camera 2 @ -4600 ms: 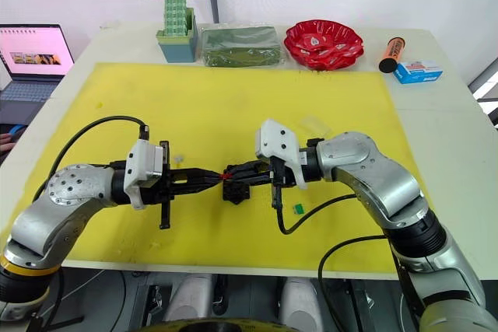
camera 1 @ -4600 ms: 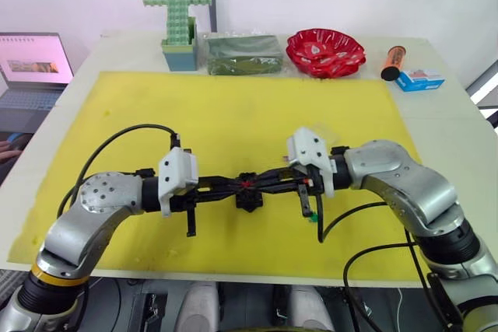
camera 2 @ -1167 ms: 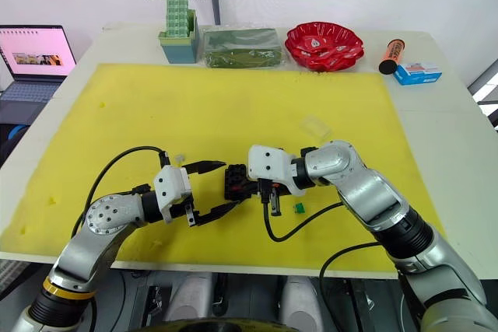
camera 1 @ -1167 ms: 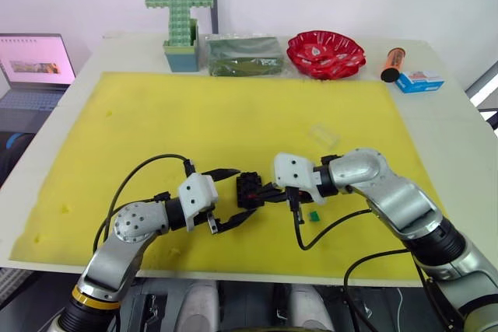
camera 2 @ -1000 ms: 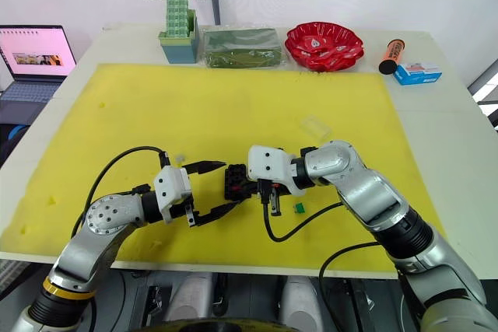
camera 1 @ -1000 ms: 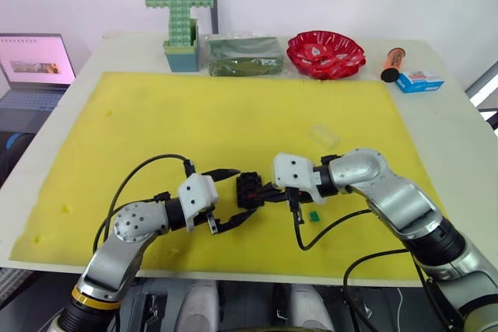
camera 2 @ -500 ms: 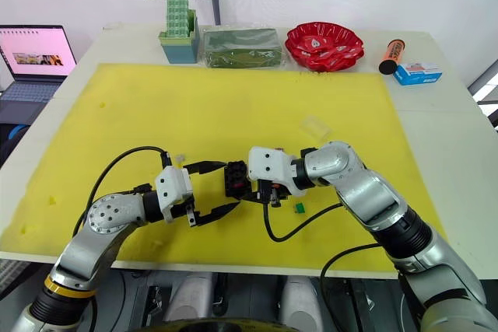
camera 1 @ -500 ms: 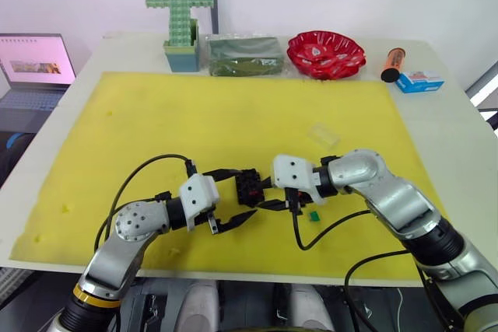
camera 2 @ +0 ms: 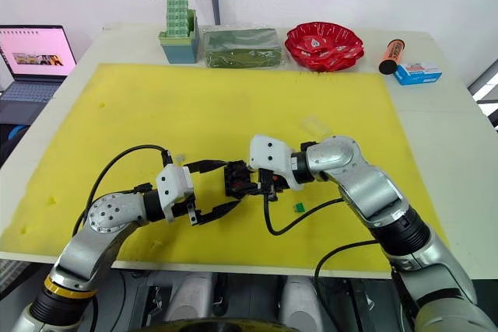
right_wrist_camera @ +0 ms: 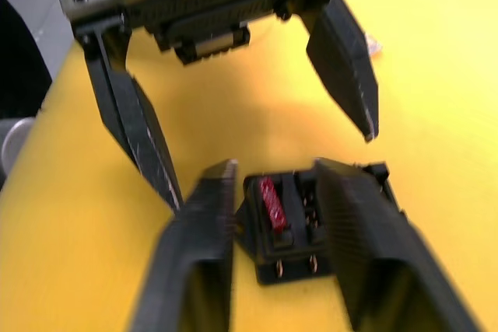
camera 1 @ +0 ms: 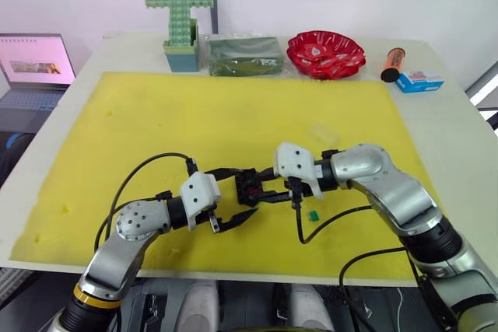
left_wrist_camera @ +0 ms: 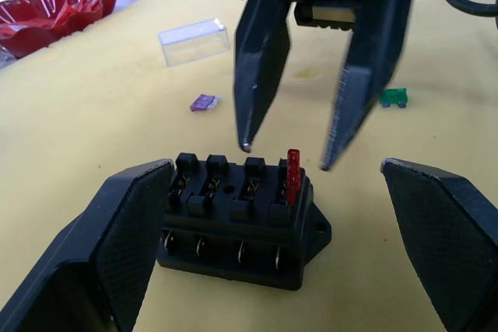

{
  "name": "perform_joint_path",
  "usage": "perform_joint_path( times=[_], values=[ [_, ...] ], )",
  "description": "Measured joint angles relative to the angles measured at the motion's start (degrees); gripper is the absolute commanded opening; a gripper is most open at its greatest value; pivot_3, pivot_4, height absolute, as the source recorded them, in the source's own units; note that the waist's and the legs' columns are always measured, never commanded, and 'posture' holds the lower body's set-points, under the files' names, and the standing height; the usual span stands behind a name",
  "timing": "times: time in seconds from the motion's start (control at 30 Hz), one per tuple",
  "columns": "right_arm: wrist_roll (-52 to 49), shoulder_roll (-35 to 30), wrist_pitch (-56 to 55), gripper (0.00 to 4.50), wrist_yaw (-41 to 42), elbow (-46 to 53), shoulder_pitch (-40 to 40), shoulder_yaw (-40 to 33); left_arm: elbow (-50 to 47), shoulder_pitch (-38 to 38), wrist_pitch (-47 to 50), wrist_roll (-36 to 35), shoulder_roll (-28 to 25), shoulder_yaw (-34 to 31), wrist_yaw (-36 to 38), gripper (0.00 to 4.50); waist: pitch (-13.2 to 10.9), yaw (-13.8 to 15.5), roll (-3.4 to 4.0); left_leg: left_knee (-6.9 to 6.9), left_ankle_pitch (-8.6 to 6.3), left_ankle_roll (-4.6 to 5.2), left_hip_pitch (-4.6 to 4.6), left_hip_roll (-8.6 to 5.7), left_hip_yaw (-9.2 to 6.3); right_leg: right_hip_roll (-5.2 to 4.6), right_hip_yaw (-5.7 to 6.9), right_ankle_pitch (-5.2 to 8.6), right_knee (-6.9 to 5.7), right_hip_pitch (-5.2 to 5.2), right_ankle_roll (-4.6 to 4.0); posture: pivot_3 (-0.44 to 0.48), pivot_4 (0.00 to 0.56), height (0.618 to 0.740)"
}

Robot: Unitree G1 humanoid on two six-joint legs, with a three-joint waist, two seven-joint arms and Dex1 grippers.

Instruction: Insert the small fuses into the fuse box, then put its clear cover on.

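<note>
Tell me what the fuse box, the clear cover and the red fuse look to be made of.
Fuse box: matte black moulded plastic, judging by its sharp slots and side tab, with small metal contacts along its side. Clear cover: transparent, glossy rigid plastic; the yellow mat shows through it. Red fuse: translucent red plastic, standing in an end slot.

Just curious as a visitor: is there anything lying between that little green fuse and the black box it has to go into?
Nothing lies on the mat between the green fuse and the fuse box; the right end effector is closing above the box.
</note>
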State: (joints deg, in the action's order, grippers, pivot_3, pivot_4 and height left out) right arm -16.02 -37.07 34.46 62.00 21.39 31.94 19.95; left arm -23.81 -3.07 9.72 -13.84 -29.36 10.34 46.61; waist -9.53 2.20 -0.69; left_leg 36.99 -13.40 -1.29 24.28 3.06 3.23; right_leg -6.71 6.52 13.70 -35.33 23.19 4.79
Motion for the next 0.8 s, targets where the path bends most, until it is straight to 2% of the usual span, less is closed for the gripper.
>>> perform_joint_path(
  times=[0.03, 0.07, 0.8],
  values=[
    [0.0, 0.0, 0.0, 0.05, 0.0, 0.0, 0.0, 0.0, 0.1, 0.0, 0.0, 0.0, 0.0, 0.0, 0.0, 4.50, 0.0, 0.0, 0.00, 0.00, 0.00, 0.00, 0.00, 0.00, 0.00, 0.00, 0.00, 0.00, 0.00, 0.00, 0.00, 0.000, 0.150, 0.740],
    [0.0, 0.0, -0.1, 0.02, 0.0, 0.0, 0.0, 0.0, 0.3, 0.0, -0.2, 0.0, 0.0, 0.0, 0.0, 4.50, 0.0, 0.0, 0.00, 0.00, 0.00, 0.00, 0.00, 0.00, 0.00, 0.00, 0.00, 0.00, 0.00, 0.01, 0.00, 0.000, 0.150, 0.740],
    [2.6, 0.0, -3.3, 0.02, 0.8, -2.7, -0.2, 2.1, 2.6, 0.7, -2.4, 0.1, 0.1, 0.0, 0.4, 4.50, 0.0, 0.0, 0.00, 0.00, 0.00, 0.00, 0.00, 0.00, 0.00, 0.00, 0.00, 0.00, -0.01, 0.01, 0.00, 0.000, 0.150, 0.740]
  ],
)
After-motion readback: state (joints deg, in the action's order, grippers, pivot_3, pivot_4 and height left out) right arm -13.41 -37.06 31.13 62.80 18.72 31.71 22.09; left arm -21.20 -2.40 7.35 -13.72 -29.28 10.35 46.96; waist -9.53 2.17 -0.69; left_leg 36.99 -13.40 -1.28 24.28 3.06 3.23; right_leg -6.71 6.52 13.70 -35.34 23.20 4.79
